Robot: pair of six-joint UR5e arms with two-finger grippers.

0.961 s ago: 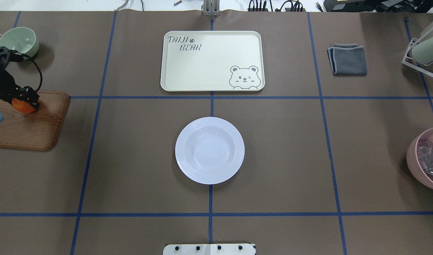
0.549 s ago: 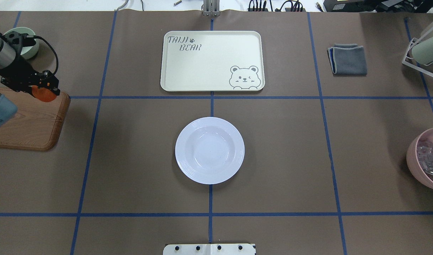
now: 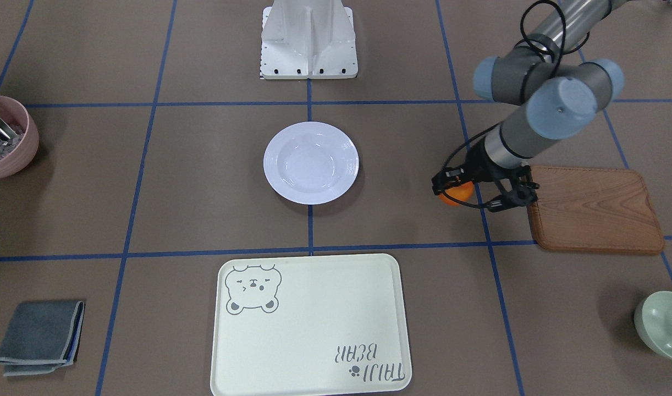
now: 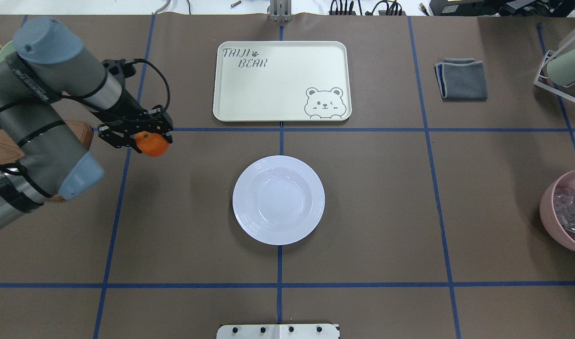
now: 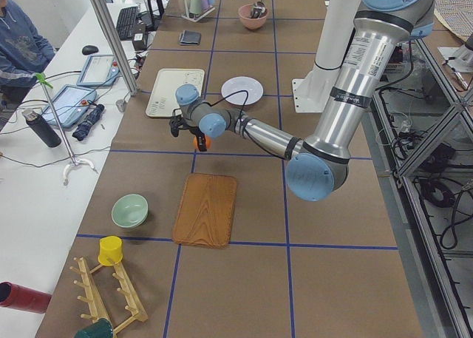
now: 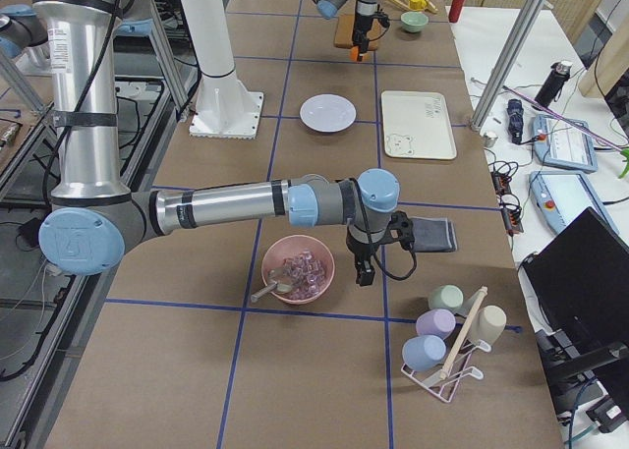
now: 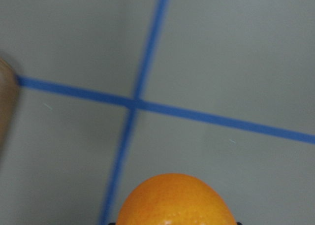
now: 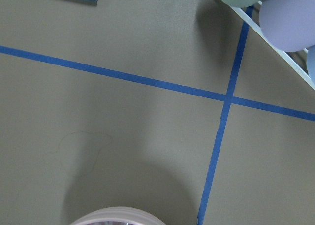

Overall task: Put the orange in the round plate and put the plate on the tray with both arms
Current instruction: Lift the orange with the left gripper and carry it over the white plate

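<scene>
Clamping the orange point(image 4: 154, 147), the left hand point(image 4: 150, 141) hangs left of the plate point(image 4: 278, 200); the pink bowl point(image 4: 549, 213) holds clear pieces; the right hand point(image 6: 362, 271) is open and empty.

Silver-grey arms point(image 4: 33, 136), light-blue joint caps point(image 3: 558, 107)

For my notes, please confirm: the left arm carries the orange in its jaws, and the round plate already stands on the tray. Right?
Not quite. The round plate is not on the tray; it stands on the table, apart from it, as the overhead view shows. The left arm does carry the orange in its jaws.
</scene>
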